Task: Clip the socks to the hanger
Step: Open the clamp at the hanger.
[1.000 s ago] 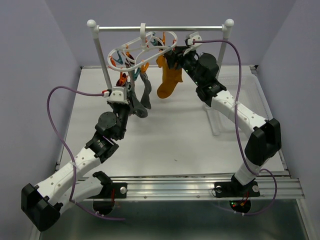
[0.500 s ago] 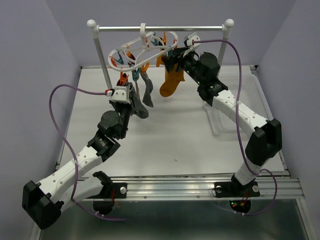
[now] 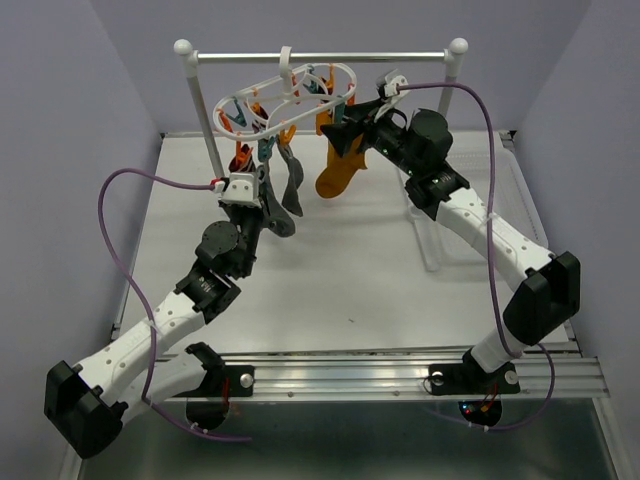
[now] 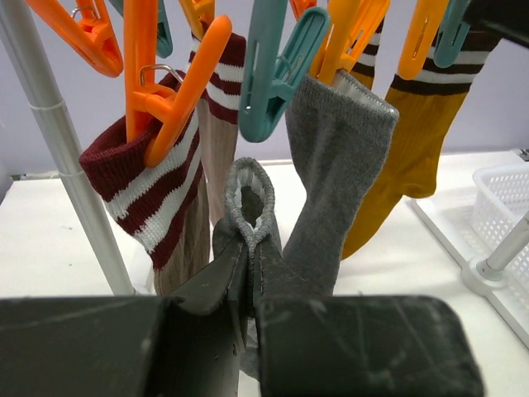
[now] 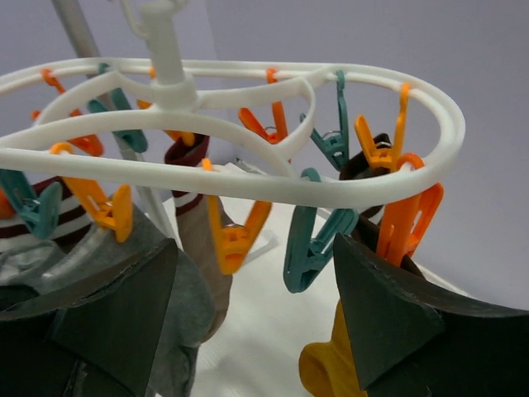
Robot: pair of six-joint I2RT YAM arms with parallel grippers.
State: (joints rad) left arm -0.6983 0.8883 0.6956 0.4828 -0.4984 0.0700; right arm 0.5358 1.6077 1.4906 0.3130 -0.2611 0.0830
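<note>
Several socks (image 3: 335,168) hang toes down, cuffs clipped to the hanger (image 3: 287,92).

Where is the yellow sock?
In the top view, the yellow sock hangs from the hanger's right end, between the hanging grey sock and the right gripper.

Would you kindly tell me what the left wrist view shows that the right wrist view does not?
Only the left wrist view shows the left gripper shut on the cuff of a grey sock, and a white basket at the right edge. Only the right wrist view shows the white oval ring of the hanger and both fingers of the right gripper, which is open. Both show the orange and teal clips, the mustard sock and a maroon-striped cuff.
</note>
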